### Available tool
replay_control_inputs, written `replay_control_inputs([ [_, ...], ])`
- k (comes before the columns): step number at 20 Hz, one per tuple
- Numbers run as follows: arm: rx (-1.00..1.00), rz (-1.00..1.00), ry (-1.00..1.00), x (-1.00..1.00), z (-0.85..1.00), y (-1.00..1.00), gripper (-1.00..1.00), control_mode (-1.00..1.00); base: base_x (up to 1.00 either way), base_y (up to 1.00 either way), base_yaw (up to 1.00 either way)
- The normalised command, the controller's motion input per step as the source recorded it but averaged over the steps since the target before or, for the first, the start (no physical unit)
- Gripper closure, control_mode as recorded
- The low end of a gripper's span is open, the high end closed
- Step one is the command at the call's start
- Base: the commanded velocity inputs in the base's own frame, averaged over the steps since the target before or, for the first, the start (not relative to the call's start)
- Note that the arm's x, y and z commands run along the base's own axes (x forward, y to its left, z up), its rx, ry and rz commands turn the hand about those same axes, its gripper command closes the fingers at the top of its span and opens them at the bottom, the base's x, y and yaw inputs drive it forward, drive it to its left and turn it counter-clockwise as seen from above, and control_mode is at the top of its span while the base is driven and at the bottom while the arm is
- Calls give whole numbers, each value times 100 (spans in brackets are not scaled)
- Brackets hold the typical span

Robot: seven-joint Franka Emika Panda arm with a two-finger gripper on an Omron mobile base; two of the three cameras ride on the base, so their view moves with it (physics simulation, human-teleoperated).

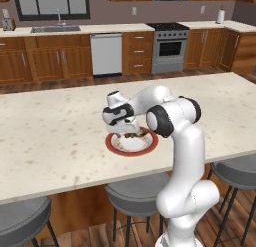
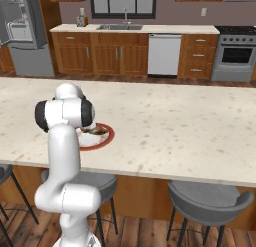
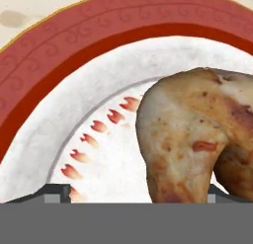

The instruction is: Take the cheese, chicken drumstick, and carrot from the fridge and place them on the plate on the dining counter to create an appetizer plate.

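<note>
The chicken drumstick (image 3: 197, 139) lies on the plate (image 1: 150, 143), which sits toward the near edge of the desk (image 1: 50, 126). The tool (image 1: 131, 133) hangs directly over the plate, its fingers spread apart on either side of the meat, not clamping it.

Glossy white arm (image 1: 182, 141) of rounded segments (dark caps at the joints).
</note>
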Motion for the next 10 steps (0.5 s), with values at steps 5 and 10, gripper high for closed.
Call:
replay_control_inputs([
  [5,0,0,18,2,-100,7,-100,-100,0,0,0],
  [10,6,0,28,-26,-100,12,-100,-100,0,0,0],
])
